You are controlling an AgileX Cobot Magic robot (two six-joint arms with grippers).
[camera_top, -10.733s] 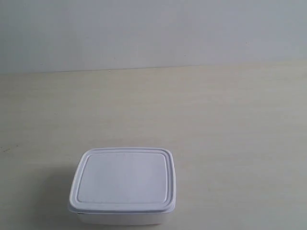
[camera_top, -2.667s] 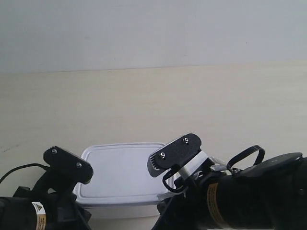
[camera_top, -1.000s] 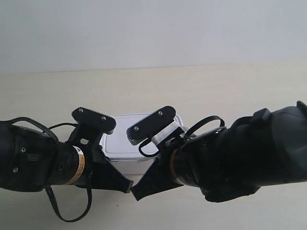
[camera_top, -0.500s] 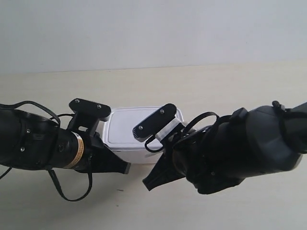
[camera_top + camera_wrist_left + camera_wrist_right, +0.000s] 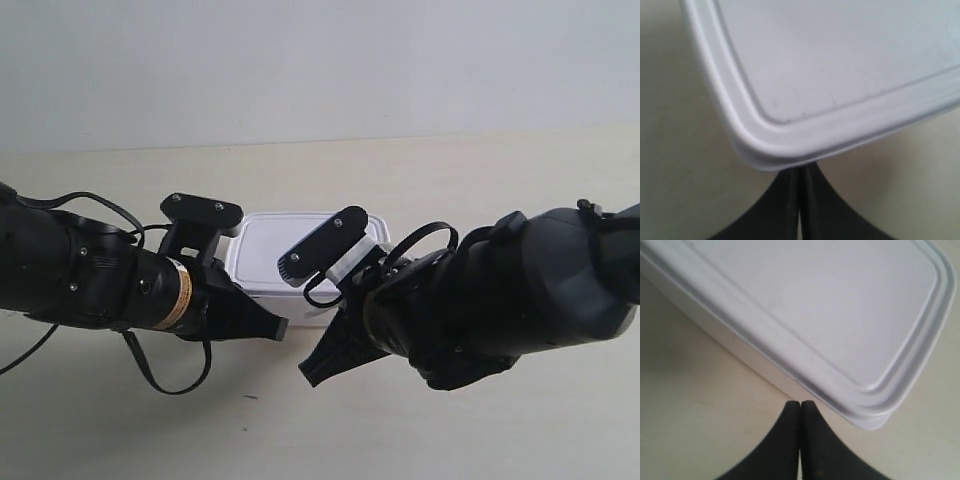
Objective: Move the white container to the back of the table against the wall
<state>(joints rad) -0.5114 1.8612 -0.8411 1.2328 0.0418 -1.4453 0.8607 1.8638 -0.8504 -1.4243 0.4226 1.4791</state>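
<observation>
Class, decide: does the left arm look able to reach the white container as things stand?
Probably yes: the left gripper, jaws shut, sits right at the white container's corner, with nothing between them.

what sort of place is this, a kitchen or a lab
Most likely a robot test bench, not a kitchen: a pale cream wood-grain table against a plain grey-white wall, black robot arms at the exterior view's left and right, and a small white rectangular plastic lidded container.
</observation>
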